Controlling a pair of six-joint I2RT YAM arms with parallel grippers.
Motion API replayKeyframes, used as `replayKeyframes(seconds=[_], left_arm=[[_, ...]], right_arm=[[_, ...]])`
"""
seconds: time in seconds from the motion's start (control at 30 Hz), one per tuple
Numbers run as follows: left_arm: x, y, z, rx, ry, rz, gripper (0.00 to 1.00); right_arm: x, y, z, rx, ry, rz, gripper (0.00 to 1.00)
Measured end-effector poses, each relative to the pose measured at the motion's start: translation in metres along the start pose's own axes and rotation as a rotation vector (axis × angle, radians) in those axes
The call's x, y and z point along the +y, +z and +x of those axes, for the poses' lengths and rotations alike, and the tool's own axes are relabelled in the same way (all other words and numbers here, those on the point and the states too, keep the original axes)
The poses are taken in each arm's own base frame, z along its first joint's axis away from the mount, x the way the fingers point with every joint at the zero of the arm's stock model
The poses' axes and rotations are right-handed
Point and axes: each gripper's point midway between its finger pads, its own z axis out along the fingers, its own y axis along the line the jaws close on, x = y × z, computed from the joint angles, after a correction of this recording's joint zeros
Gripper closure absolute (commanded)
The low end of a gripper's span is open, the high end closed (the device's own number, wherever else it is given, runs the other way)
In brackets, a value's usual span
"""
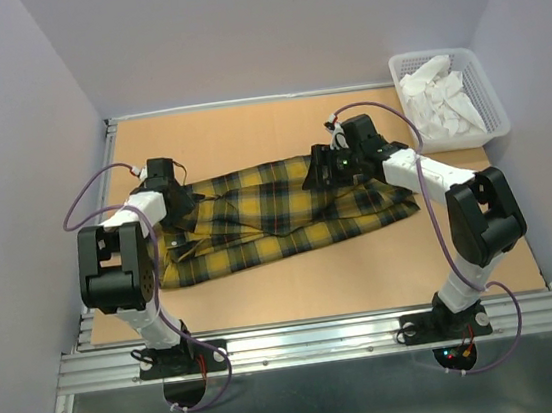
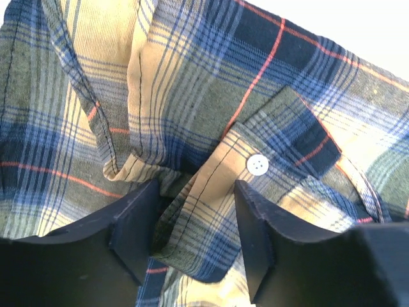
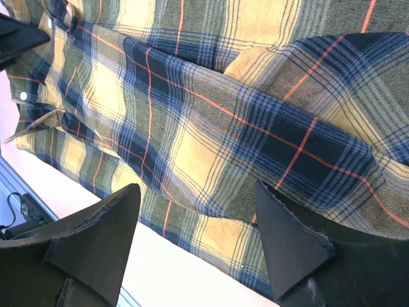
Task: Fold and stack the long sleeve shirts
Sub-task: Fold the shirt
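One yellow and dark plaid long sleeve shirt (image 1: 277, 216) lies spread lengthwise across the middle of the table, rumpled. My left gripper (image 1: 180, 203) is down on its left end. In the left wrist view (image 2: 195, 192) the jaws stand partly apart around a raised fold of plaid cloth (image 2: 192, 83) with a small white button (image 2: 257, 164), not clamped on it. My right gripper (image 1: 324, 168) is at the shirt's upper middle. In the right wrist view (image 3: 198, 198) it is wide open just above the cloth (image 3: 223, 96) near its edge, holding nothing.
A white mesh basket (image 1: 494, 109) with crumpled white cloth (image 1: 439, 96) stands at the back right corner. Grey walls close in the brown table (image 1: 246, 129) on three sides. A metal rail (image 1: 312, 338) runs along the near edge.
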Motion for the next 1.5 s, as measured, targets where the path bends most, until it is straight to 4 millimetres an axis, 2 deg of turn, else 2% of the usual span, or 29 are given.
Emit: replayKeyframes(seconds=[0.13,0.17,0.27,0.3,0.43,0.47,0.6,0.9,1.23,1.4,1.5], left_arm=[[-0.001,-0.007,0.002,0.012,0.001,0.014,0.51],[-0.001,-0.008,0.002,0.014,0.001,0.016,0.58],[-0.003,-0.01,0.003,0.022,0.001,0.026,0.7],[-0.003,-0.01,0.004,0.026,0.001,0.03,0.79],[-0.004,-0.012,0.005,0.035,0.002,0.034,0.87],[-0.004,-0.013,0.004,0.035,0.003,0.036,0.92],[-0.007,-0.021,-0.004,0.018,0.0,0.044,1.0],[-0.005,-0.052,-0.032,-0.088,-0.015,0.04,1.0],[0.011,-0.045,-0.028,-0.104,-0.016,-0.037,0.99],[0.015,-0.033,-0.021,-0.081,-0.01,-0.062,0.84],[0.015,-0.03,-0.019,-0.073,-0.007,-0.066,0.56]], right_arm=[[0.0,0.0,-0.001,-0.005,-0.006,-0.002,0.23],[0.0,0.0,-0.002,-0.006,-0.008,-0.003,0.23],[0.001,0.0,-0.002,-0.008,-0.011,-0.004,0.23],[0.001,0.0,-0.002,-0.009,-0.012,-0.004,0.23],[0.001,0.0,-0.003,-0.01,-0.013,-0.005,0.23],[0.001,0.0,-0.003,-0.01,-0.013,-0.005,0.23],[0.001,0.0,-0.003,-0.01,-0.013,-0.005,0.23],[0.0,0.0,-0.002,-0.01,-0.016,-0.005,0.23],[-0.002,0.002,0.0,-0.01,-0.02,-0.003,0.23],[-0.009,0.004,0.008,0.003,-0.015,0.015,0.23],[-0.01,0.004,0.006,-0.004,-0.016,0.024,0.23]])
